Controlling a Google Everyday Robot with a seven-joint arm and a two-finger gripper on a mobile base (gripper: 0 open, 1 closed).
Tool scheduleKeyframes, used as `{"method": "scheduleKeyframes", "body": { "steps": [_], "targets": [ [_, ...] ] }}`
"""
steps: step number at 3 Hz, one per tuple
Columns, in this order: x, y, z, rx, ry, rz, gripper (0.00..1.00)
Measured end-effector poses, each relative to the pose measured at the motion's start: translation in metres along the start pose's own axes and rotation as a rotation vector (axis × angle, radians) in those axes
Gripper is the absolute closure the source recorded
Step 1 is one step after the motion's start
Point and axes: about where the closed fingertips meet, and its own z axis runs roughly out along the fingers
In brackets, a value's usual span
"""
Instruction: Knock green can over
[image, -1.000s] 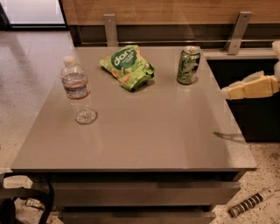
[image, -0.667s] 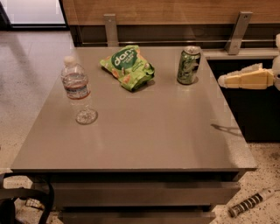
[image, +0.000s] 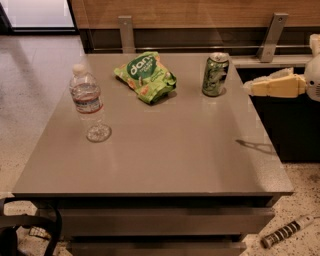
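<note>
The green can stands upright near the far right corner of the grey table. It is green with black and pale markings and a silver top rim. My gripper reaches in from the right edge of the view, above the table's right side. Its pale fingertips point left toward the can and stop a short way to the right of it, not touching it.
A clear water bottle stands upright at the table's left. A crinkled green snack bag lies at the far middle, left of the can. A wooden wall with metal brackets runs behind the table. A striped object lies on the floor at lower right.
My gripper has moved left and slightly up, closer to the can. The can, bottle and bag have not moved.
</note>
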Motion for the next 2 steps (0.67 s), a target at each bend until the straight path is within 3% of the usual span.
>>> {"method": "scheduleKeyframes", "body": {
  "steps": [2],
  "targets": [
    [0.008,-0.014,0.064,-0.067,-0.091,0.100,0.00]
  ]
}}
